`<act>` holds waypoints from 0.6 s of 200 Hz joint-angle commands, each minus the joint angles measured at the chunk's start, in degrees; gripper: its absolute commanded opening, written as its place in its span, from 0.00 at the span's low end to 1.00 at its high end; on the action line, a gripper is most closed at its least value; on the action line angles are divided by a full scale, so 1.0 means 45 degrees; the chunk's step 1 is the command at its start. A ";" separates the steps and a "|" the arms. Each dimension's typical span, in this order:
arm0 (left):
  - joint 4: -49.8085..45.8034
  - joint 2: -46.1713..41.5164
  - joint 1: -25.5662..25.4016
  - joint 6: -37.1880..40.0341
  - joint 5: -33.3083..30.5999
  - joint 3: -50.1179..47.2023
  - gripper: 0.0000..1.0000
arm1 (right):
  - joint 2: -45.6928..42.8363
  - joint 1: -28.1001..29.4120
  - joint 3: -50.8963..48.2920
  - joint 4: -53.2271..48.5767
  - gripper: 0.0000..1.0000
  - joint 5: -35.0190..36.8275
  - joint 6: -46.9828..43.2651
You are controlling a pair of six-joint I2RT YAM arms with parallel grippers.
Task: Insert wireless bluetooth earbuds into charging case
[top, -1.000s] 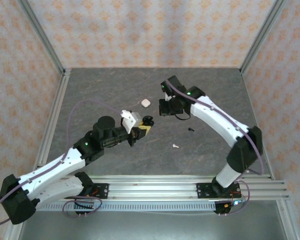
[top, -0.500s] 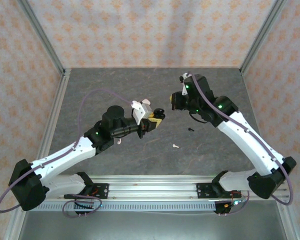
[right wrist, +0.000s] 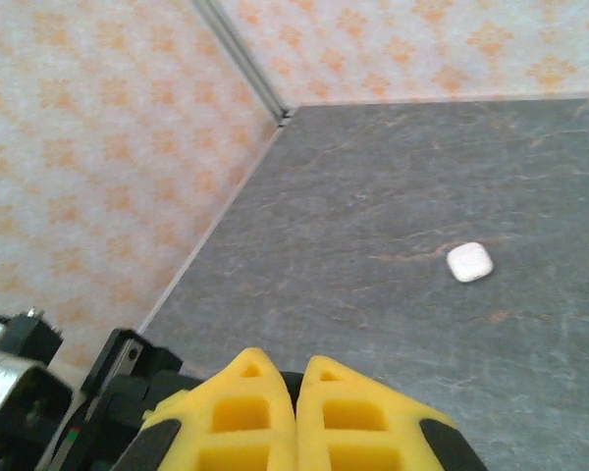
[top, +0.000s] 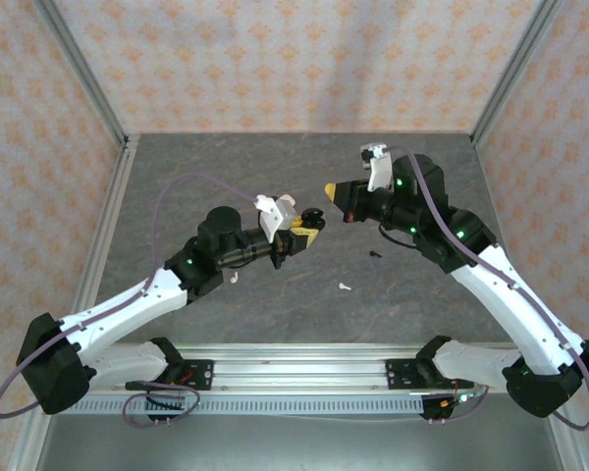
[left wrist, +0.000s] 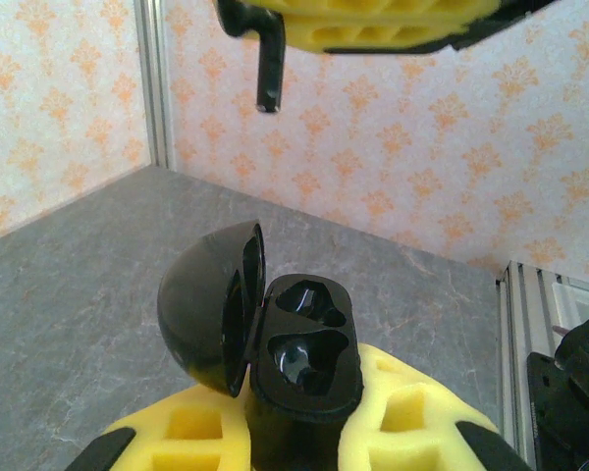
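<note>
My left gripper (top: pixel 304 233) (left wrist: pixel 299 407) is shut on a black charging case (left wrist: pixel 299 353) (top: pixel 314 216), held above the table. Its lid (left wrist: pixel 211 304) stands open to the left and both sockets are empty. My right gripper (top: pixel 330 188) (right wrist: pixel 296 371) is shut on a black earbud (left wrist: pixel 268 69), whose stem hangs below the yellow fingers above the case in the left wrist view. A white rounded case (right wrist: pixel 469 262) (top: pixel 288 199) lies shut on the table. Two tiny white earbuds (top: pixel 345 287) (top: pixel 233 278) lie loose on the table.
A small black piece (top: pixel 375 253) lies on the grey table (top: pixel 412 294) under the right arm. Patterned walls and metal frame posts (top: pixel 118 137) enclose the table on three sides. The rail with the arm bases runs along the near edge.
The left gripper has risen and moved right with the open black case. The right arm has swung over and turned its gripper leftward, bringing the earbud close above the case.
</note>
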 commanded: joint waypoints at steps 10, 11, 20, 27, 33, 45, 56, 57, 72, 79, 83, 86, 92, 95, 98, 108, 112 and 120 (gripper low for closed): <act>0.0705 -0.0406 -0.0066 -0.0202 -0.0137 0.0237 0.00 | -0.0538 -0.0032 -0.1016 0.1540 0.07 -0.1273 -0.0336; 0.0702 -0.0423 -0.0066 -0.0202 -0.0137 0.0249 0.00 | -0.0541 -0.0025 -0.1045 0.1559 0.07 -0.1298 -0.0337; 0.0693 -0.0428 -0.0061 -0.0220 -0.0123 0.0248 0.00 | -0.0573 -0.0018 -0.1185 0.1740 0.07 -0.1553 -0.0302; 0.0700 -0.0424 -0.0063 -0.0250 -0.0117 0.0249 0.00 | -0.0582 0.0001 -0.1262 0.1813 0.06 -0.1712 -0.0285; 0.0728 -0.0425 -0.0067 -0.0260 -0.0112 0.0250 0.00 | -0.0582 0.0023 -0.1286 0.1854 0.06 -0.1813 -0.0281; 0.0722 -0.0400 -0.0073 -0.0283 -0.0117 0.0246 0.00 | -0.0583 0.0077 -0.1336 0.1898 0.06 -0.1864 -0.0280; 0.0719 -0.0372 -0.0067 -0.0299 -0.0136 0.0246 0.00 | -0.0602 0.0131 -0.1340 0.1942 0.06 -0.1897 -0.0306; 0.0729 -0.0376 -0.0066 -0.0299 -0.0136 0.0254 0.00 | -0.0602 0.0135 -0.1344 0.1956 0.06 -0.1903 -0.0313; 0.0710 -0.0323 -0.0068 -0.0311 -0.0136 0.0272 0.00 | -0.0622 0.0214 -0.1360 0.2056 0.06 -0.1970 -0.0332; 0.0685 -0.0293 -0.0066 -0.0312 -0.0134 0.0289 0.00 | -0.0641 0.0254 -0.1348 0.2077 0.06 -0.1985 -0.0332; 0.0683 -0.0284 -0.0066 -0.0315 -0.0136 0.0293 0.00 | -0.0641 0.0284 -0.1352 0.2076 0.06 -0.2009 -0.0344; 0.0664 -0.0283 -0.0066 -0.0304 -0.0137 0.0300 0.00 | -0.0641 0.0303 -0.1338 0.2085 0.06 -0.2024 -0.0358; 0.0643 -0.0264 -0.0073 -0.0303 -0.0137 0.0322 0.00 | -0.0641 0.0348 -0.1328 0.2076 0.06 -0.2047 -0.0385; 0.0632 -0.0254 -0.0076 -0.0312 -0.0137 0.0323 0.00 | -0.0641 0.0363 -0.1328 0.2085 0.06 -0.2045 -0.0400; 0.0623 -0.0248 -0.0077 -0.0303 -0.0137 0.0336 0.00 | -0.0636 0.0399 -0.1318 0.2081 0.06 -0.2055 -0.0407; 0.0622 -0.0230 -0.0066 -0.0299 -0.0137 0.0340 0.00 | -0.0631 0.0482 -0.1308 0.2083 0.06 -0.2049 -0.0469; 0.0622 -0.0210 -0.0066 -0.0299 -0.0141 0.0355 0.00 | -0.0628 0.0515 -0.1308 0.2072 0.06 -0.2027 -0.0495; 0.0622 -0.0206 -0.0066 -0.0298 -0.0137 0.0360 0.00 | -0.0622 0.0586 -0.1329 0.2067 0.06 -0.2012 -0.0540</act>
